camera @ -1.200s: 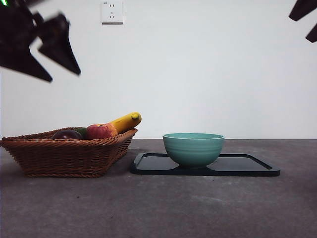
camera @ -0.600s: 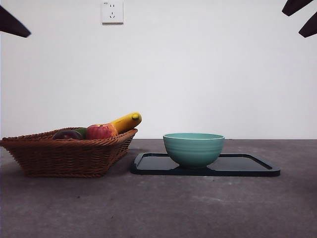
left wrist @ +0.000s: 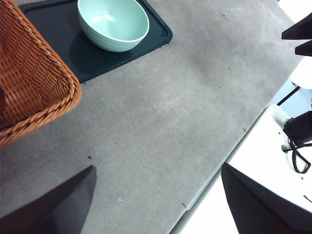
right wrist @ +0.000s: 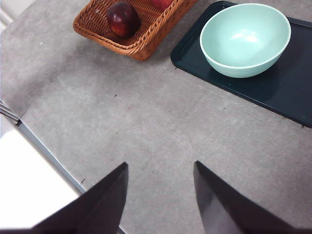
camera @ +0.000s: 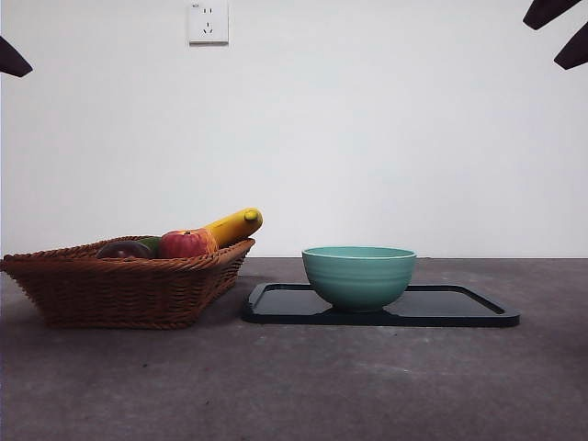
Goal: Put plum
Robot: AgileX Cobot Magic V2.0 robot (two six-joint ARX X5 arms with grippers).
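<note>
The plum (camera: 124, 249) is shown lying in the wicker basket (camera: 129, 292) at the left of the table (camera: 294, 386), its dark maroon top just visible above the woven rim in the front view; in the right wrist view it is seen resting against the basket's inner corner. Beside it in the basket are placed a red-and-yellow apple (camera: 186, 243), a green fruit (camera: 152, 243) partly hidden between the two, and a banana (camera: 234, 225) whose tip is raised over the rim. To the right of the basket, and apart from it, a dark tray (camera: 459, 312) is laid flat on the table, and a pale green bowl (camera: 359, 276) is set upright on the tray's left half. Both arms are held high above the table. The left gripper (left wrist: 156, 195) is seen with its two jaws spread wide apart and nothing between them, directed down at bare table near the basket's corner. The right gripper (right wrist: 161, 187) is likewise held with its jaws parted and nothing grasped, aimed at bare table in front of the basket and tray. In the front view only black tips are seen at the top corners. A wall socket (camera: 208, 22) is mounted on the white wall behind.
</note>
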